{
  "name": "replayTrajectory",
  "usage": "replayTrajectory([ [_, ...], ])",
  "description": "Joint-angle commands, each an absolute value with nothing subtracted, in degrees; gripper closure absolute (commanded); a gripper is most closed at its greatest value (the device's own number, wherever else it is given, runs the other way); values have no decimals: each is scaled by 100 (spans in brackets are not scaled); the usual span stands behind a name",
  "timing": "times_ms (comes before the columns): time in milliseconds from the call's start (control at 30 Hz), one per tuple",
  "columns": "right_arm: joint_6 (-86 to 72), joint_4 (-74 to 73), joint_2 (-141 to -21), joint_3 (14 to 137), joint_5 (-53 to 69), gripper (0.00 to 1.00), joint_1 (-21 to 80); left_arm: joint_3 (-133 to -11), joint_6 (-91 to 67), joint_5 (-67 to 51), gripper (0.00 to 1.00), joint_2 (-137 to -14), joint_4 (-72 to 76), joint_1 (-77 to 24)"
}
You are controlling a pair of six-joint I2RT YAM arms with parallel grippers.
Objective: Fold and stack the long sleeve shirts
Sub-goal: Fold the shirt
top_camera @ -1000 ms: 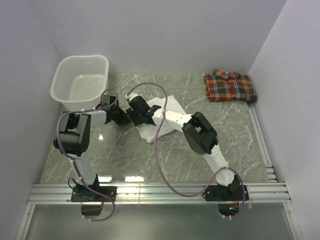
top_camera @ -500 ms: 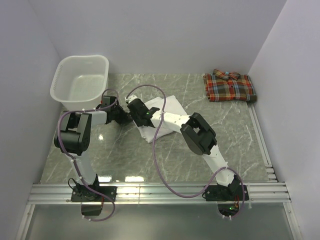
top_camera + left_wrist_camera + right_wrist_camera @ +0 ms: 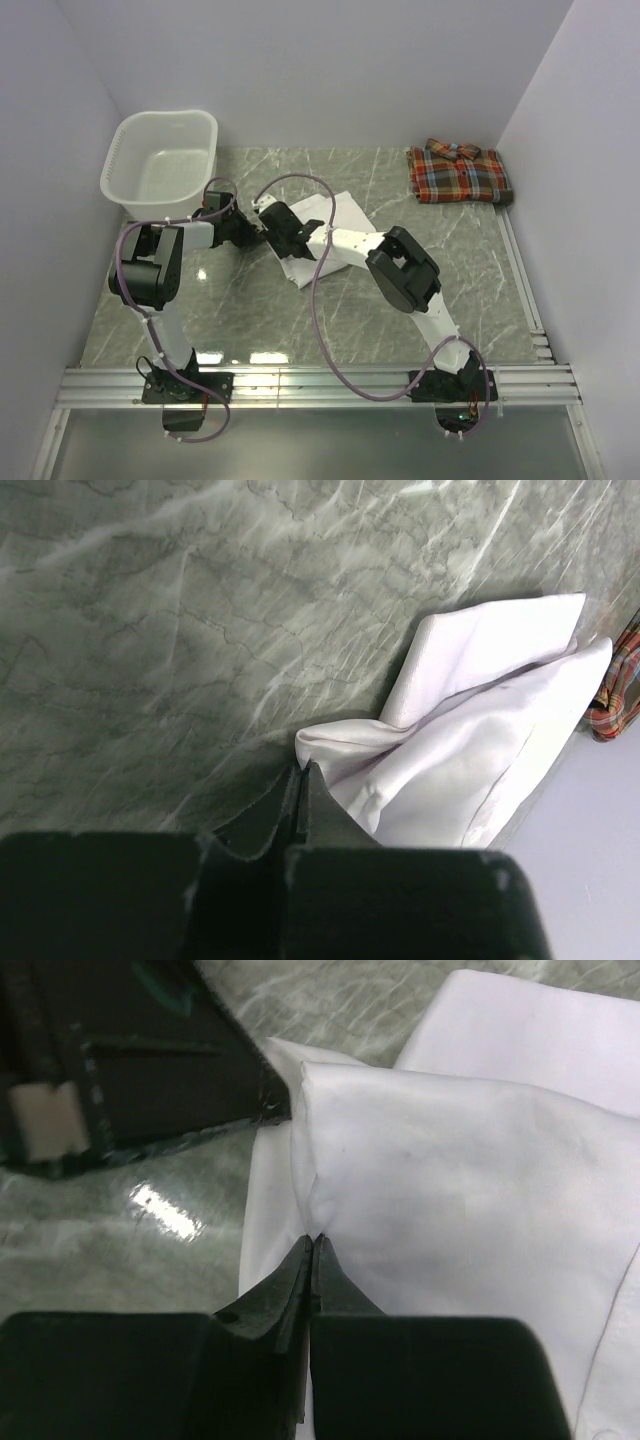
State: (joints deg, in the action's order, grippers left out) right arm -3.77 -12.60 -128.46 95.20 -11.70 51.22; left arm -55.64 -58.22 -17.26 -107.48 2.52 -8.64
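The white shirt (image 3: 325,215) lies partly folded near the table's middle, also seen in the left wrist view (image 3: 470,750) and the right wrist view (image 3: 470,1200). My left gripper (image 3: 256,232) (image 3: 302,770) is shut on the white shirt's left corner. My right gripper (image 3: 281,238) (image 3: 314,1240) is shut on a pinched fold of the same shirt, close beside the left one. The red-orange plaid shirt (image 3: 458,172) lies folded at the far right; a bit of it shows in the left wrist view (image 3: 618,685).
A white plastic laundry basket (image 3: 160,160) stands at the far left corner. Walls close in the table on three sides. A metal rail (image 3: 320,385) runs along the near edge by the arm bases.
Both grippers have closed on the white shirt's left edge. The right gripper barely moved as it shut.
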Motion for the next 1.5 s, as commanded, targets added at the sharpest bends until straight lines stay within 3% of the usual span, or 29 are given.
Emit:
replayTrajectory([
  [0,-159,-1125,-12305,9378,-1020,100,5221,-5484,-5625,-1195,100,-11127,-378,-861],
  [433,-53,-1248,-12603,9650,-677,98,5265,-5458,-5625,-1187,100,-11048,-352,-861],
  [533,-53,-1239,-12551,9642,-633,95,5265,-5458,-5625,-1134,98,-10987,-395,-861],
  [633,-53,-1230,-12385,9580,-676,83,5273,-5458,-5669,-1003,96,-10925,-527,-861],
  [733,114,-1274,-12121,9528,-703,60,5265,-5441,-5739,-748,90,-10750,-764,-861],
  [833,141,-1231,-11770,9370,-826,47,5247,-5406,-5818,-546,80,-10644,-1028,-853],
  [933,114,-1283,-11392,9159,-966,45,5229,-5257,-5915,-396,69,-10390,-1221,-809],
  [1000,44,-1231,-11024,8835,-1028,44,5151,-5133,-5959,-361,52,-10214,-1283,-774],
  [1100,-272,-1248,-10575,8509,-1099,44,4871,-4975,-5977,-316,37,-9783,-1362,-747],
  [1300,-1308,-968,-9635,7140,-364,44,3799,-5351,-5880,-536,32,-9123,-1512,-1054],
  [1467,-1985,-458,-9088,6276,614,44,2542,-6432,-5792,-571,38,-9324,-1513,-1959],
])
